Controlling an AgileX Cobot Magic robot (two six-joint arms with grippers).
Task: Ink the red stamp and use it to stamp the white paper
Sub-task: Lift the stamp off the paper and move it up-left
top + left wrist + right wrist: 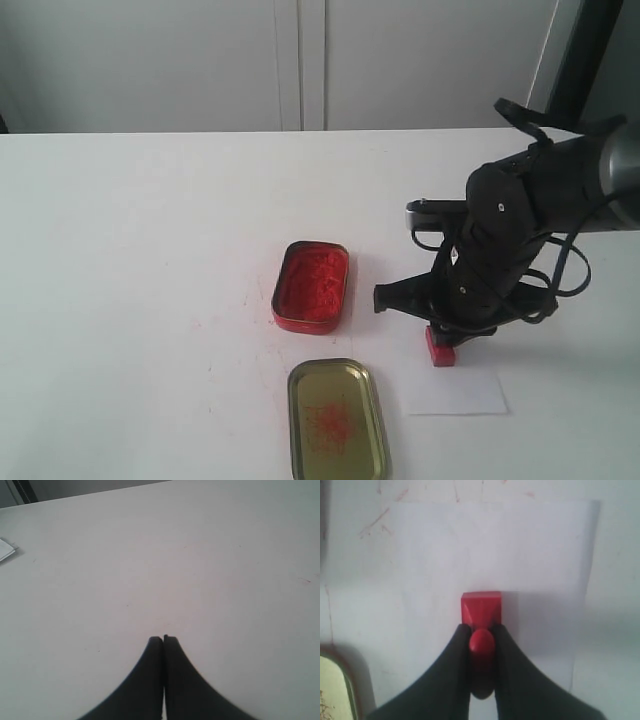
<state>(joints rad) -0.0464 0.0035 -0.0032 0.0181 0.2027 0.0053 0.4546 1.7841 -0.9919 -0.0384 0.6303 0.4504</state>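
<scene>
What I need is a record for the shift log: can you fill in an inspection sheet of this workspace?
Surface: white table, faint red smears by the paper.
Job's things: red stamp over the white paper, contact unclear; no imprint visible.
Clutter: open ink tin of red paste; its lid lying inside-up, red-flecked.
Grippers: right gripper shut on the red stamp's handle; left gripper shut, empty, above bare table.
Cables: black cables looped along the right arm.
Surroundings: pale cabinet doors behind the table.
</scene>
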